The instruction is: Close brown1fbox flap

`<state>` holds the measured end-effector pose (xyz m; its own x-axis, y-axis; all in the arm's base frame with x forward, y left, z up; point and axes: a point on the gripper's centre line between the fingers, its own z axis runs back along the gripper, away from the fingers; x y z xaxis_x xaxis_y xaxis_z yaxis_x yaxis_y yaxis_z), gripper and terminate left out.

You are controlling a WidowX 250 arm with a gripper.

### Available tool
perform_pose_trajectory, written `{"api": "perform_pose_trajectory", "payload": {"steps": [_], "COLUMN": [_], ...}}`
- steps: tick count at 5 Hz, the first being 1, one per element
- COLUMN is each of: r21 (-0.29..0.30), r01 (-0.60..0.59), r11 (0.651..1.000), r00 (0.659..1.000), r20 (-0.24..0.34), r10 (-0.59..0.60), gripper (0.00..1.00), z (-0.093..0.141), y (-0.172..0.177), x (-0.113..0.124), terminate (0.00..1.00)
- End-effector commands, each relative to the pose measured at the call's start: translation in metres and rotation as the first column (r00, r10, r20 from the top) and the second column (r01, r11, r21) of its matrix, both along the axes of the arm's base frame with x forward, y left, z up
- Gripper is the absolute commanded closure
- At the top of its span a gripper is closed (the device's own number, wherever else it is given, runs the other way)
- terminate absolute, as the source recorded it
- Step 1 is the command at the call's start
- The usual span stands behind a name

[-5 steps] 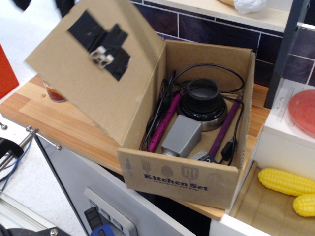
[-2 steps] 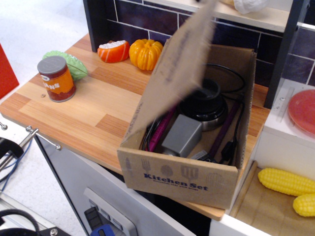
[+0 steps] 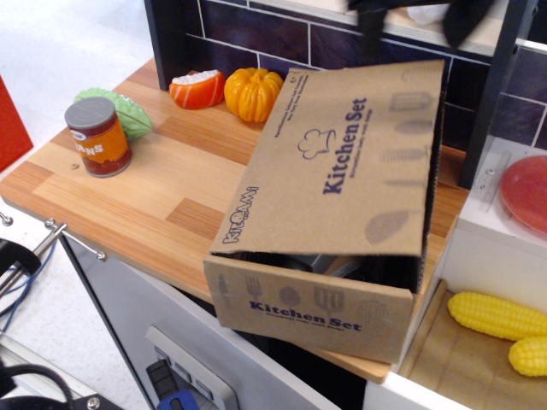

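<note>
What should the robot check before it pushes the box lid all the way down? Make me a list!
1. Flap swung over the box: ok, its printed face points up.
2. Flap fully shut: not ok, a dark gap shows above the front wall.
3. Stuff inside poking into the gap: cannot tell, only a grey shape and shadow show there.
4. Box resting on the counter: not ok, its front corner hangs past the edge.
5. Gripper ready above the flap: cannot tell, only a dark blurred shape at the top edge.
6. Can and pumpkin out of the way: ok, both stand apart from the box.
</note>
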<state>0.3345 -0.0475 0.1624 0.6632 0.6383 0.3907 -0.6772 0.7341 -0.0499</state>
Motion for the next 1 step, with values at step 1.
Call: {"api": "perform_pose_trajectory", "payload": {"steps": [1], "r21": [0.039], "r01": [0.076], "r11": [0.996], "r00": [0.995], "r20": [0.054], "r10": [-0.078], "gripper": [0.0], "z": [0.0258], "y": [0.0292], "x": [-0.0033], "terminate": [1.0]}}
